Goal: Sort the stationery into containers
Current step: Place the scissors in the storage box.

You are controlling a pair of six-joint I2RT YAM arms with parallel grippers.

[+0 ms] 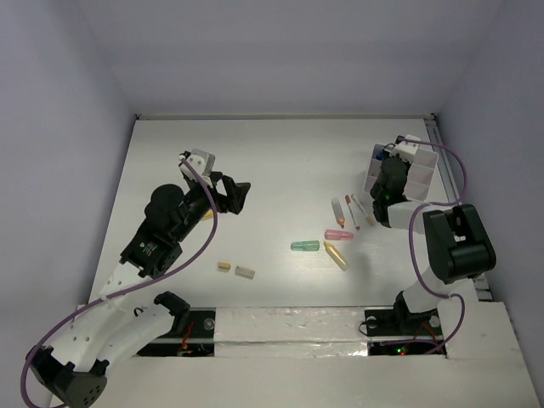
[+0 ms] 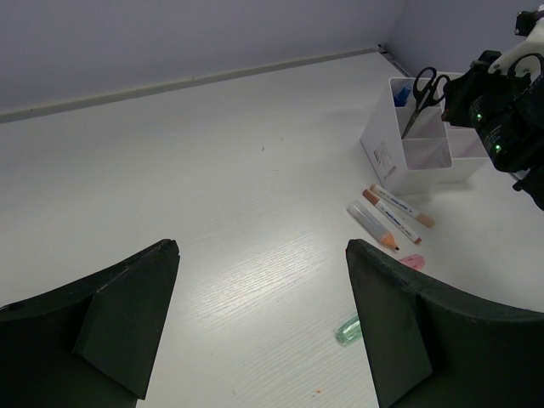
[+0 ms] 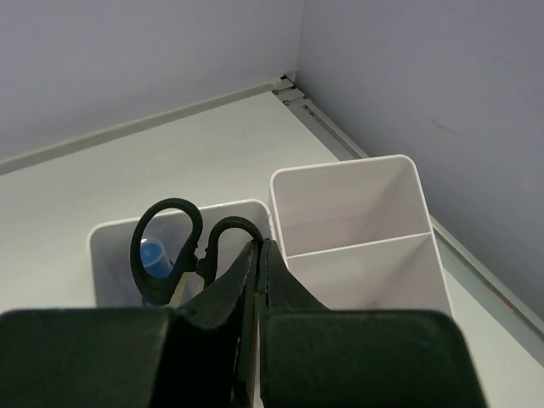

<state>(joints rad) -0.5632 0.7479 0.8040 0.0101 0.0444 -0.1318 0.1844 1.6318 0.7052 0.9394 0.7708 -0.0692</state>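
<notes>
The white containers (image 1: 422, 174) stand at the far right, with black-handled scissors (image 3: 174, 238) and a blue-capped tube (image 3: 151, 255) upright in one compartment. My right gripper (image 3: 259, 255) is shut just above that compartment, its tips beside a scissor handle with nothing seen between them. Left of the containers, pencils (image 1: 337, 211) lie on the table beside a green marker (image 1: 304, 246), a pink marker (image 1: 338, 235) and a yellow marker (image 1: 336, 255). Two small erasers (image 1: 234, 269) lie nearer the left arm. My left gripper (image 2: 262, 251) hovers open over bare table, well left of the markers.
The containers' two right compartments (image 3: 357, 212) hold nothing. The back wall and right wall run close behind the containers. The right arm's cable (image 1: 414, 246) loops beside its base. A small yellow piece (image 1: 206, 217) peeks out beneath the left arm.
</notes>
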